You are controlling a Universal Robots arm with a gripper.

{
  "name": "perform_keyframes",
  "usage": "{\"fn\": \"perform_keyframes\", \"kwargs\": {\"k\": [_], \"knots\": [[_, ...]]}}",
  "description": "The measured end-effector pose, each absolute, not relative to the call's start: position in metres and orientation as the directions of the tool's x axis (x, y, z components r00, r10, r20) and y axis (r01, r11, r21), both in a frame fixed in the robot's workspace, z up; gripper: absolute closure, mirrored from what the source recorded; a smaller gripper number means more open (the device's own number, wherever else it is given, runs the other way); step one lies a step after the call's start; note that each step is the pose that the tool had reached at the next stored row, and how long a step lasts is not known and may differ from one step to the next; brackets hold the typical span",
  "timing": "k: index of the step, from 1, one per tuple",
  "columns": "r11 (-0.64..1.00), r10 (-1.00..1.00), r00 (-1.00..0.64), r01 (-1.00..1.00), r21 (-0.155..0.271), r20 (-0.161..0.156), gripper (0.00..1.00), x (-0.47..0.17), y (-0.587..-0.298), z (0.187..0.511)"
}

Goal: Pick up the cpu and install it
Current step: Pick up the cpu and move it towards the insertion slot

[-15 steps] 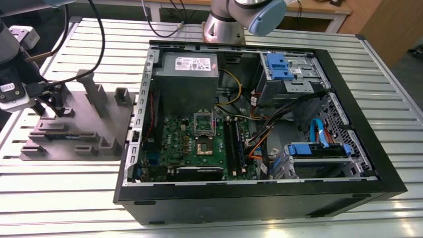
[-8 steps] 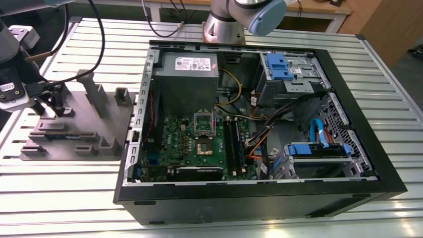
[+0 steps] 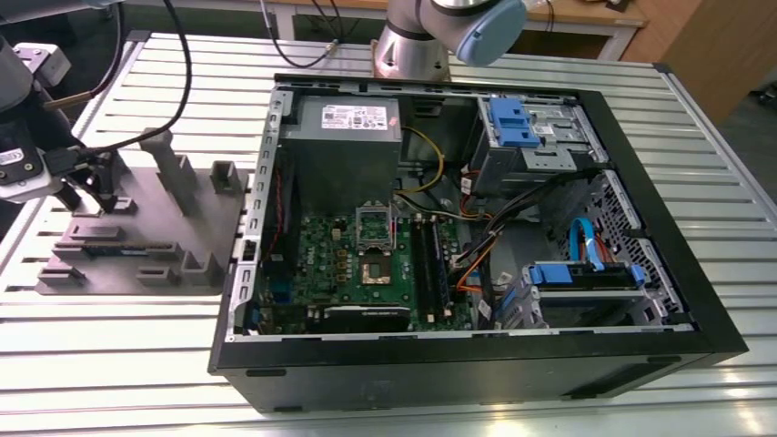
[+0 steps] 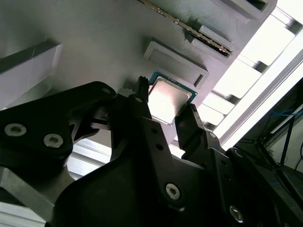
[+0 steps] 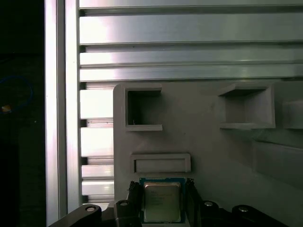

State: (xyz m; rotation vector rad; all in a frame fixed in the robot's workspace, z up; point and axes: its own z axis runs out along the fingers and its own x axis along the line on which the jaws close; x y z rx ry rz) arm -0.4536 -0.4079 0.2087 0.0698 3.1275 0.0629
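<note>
Where the long, bright aluminium slats of the ribbed table (image 3: 486,405) catch the light, your whole workspace sits on that one grooved metal surface. Pale wooden furniture (image 3: 698,45) stands behind it, and the silver base of the arm (image 3: 410,50) is planted at the far edge.

The big black steel computer case (image 3: 486,364) lies open on the slats. Inside it are a green circuit-covered motherboard (image 3: 364,264), a plain grey power supply box (image 3: 346,137), glossy blue plastic drive brackets (image 3: 510,118) and loose orange and black cables (image 3: 468,264).

On the exterior view's left, just beside the case, lies a matt grey moulded plastic tray (image 3: 134,246) with blocky upright posts and shallow square pockets. Your black angular gripper (image 3: 97,187) is down over its far-left corner.

In the first wrist view, the small flat square cpu (image 5: 162,202), with a shiny silver-grey metal lid on a green board, lies flat on the tray's smooth face, next to a low rectangular rim. The two dark metal fingers (image 5: 134,195) flank it and are closed against its opposite edges, with no gap showing on either side. The second wrist view shows the same hold: the lid gleams between the bolted black finger links, and the chip rests on the grey plastic, near the tray's edge where the slats begin.
</note>
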Motion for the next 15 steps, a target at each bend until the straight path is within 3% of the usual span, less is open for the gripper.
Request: {"fn": "perform_keyframes", "kwargs": {"k": [15], "knots": [[0.998, 0.045, -0.999, 0.044, 0.040, -0.012, 0.53, -0.4536, -0.4079, 0.2142]]}}
